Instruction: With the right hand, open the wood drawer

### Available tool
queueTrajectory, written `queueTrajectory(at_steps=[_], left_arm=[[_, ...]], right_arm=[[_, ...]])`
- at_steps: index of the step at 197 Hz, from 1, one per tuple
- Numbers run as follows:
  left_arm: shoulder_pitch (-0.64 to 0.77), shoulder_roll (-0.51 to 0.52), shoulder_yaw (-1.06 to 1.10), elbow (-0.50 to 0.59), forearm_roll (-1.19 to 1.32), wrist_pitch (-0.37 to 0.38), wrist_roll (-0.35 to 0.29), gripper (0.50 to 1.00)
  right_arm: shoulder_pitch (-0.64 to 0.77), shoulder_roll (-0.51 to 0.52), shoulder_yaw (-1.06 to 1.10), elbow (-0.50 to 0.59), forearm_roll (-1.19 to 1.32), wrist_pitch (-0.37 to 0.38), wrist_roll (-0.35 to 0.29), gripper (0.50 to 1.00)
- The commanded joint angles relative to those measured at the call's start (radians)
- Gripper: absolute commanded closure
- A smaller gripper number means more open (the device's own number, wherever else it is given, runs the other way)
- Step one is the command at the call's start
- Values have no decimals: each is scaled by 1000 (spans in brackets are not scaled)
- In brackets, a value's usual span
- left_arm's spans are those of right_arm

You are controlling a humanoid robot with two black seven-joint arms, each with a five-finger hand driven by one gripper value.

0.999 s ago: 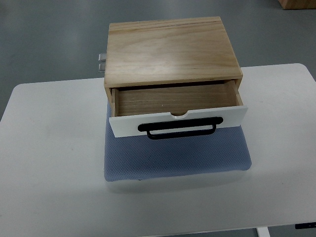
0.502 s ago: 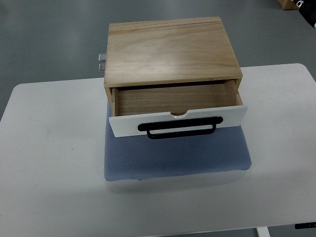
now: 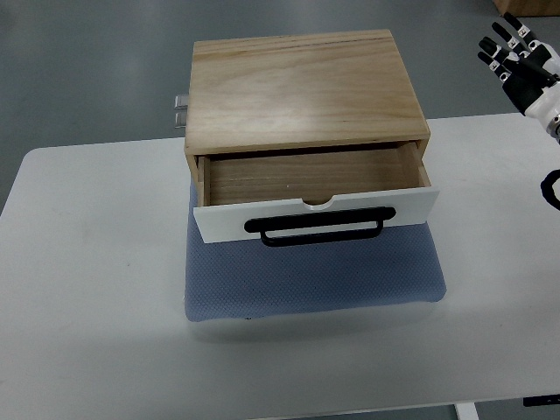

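Wood drawer (image 3: pixel 315 197) already partly out, handle (image 3: pixel 315 229) untouched.
Right hand (image 3: pixel 523 61) well to drawer's far right, fingers spread, empty; next: reach handle, w/ grip to pull further.

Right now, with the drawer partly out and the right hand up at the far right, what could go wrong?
1. The right hand is far from the black handle; a direct sweep could clip the wooden box.
2. The box sits on a blue mat, so pulling may drag both instead of sliding the drawer.
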Motion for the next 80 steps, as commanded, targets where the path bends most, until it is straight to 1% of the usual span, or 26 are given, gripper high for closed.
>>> queueTrajectory(at_steps=[1, 42, 80], left_arm=[[0, 0, 0, 0, 0, 0, 0, 500], [0, 0, 0, 0, 0, 0, 0, 500], [0, 0, 0, 0, 0, 0, 0, 500]], right_arm=[[-18, 13, -2, 0, 4, 1, 0, 548], [-59, 19, -5, 1, 5, 1, 3, 546], [-88, 53, -8, 1, 4, -1, 5, 546]])
